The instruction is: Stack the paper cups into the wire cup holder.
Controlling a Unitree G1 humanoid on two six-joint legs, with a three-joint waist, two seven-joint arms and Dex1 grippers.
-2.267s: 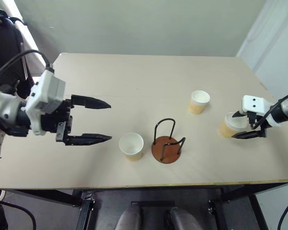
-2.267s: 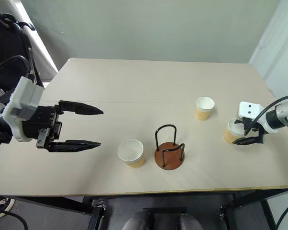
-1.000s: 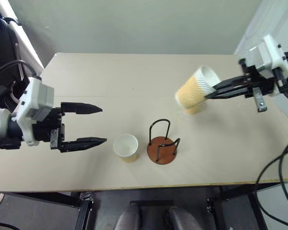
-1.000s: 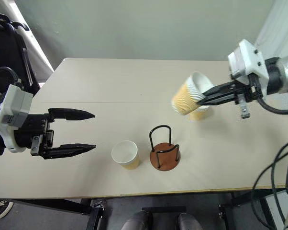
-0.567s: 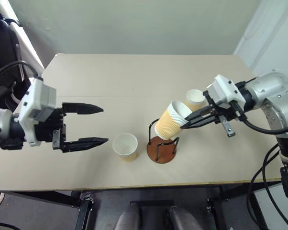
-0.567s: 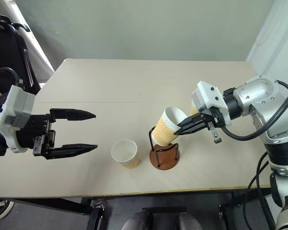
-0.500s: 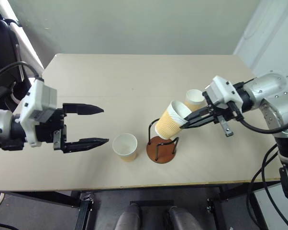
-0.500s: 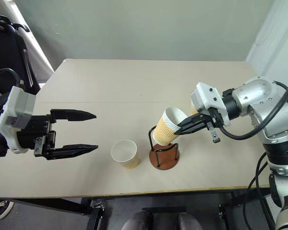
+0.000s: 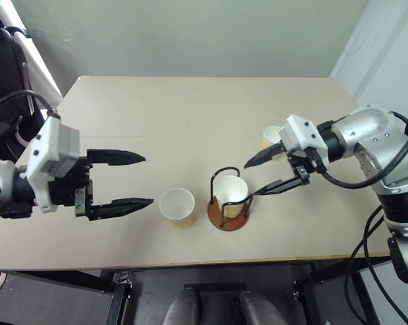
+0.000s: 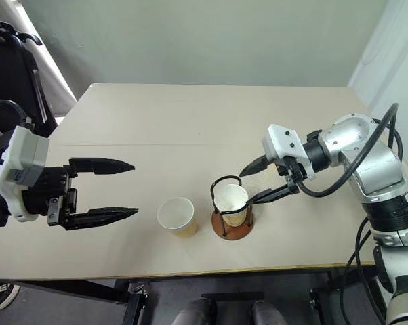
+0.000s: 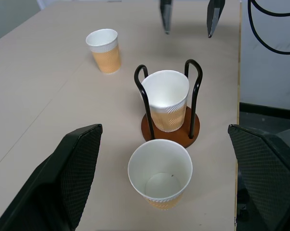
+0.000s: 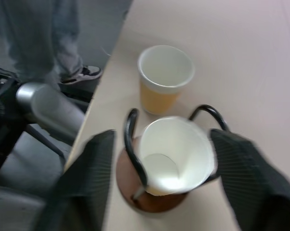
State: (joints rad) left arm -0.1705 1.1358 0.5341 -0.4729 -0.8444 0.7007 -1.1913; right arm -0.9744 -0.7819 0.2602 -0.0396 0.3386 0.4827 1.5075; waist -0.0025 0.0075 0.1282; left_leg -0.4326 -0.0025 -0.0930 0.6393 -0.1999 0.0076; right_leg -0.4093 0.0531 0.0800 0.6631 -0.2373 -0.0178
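Standing beside wire cup holder [image 9: 230,206]: loose cup [image 9: 177,206] | table [image 9: 190,115]

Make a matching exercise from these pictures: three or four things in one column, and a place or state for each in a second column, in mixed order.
Things:
1. holder
2. right tool
3. left tool
4. far cup

States:
a. open, beside the cup in the holder
b. stands alone behind the holder
c. has one cup inside
d. open, near the loose cup

Pairs: 1-c, 2-a, 3-d, 4-b
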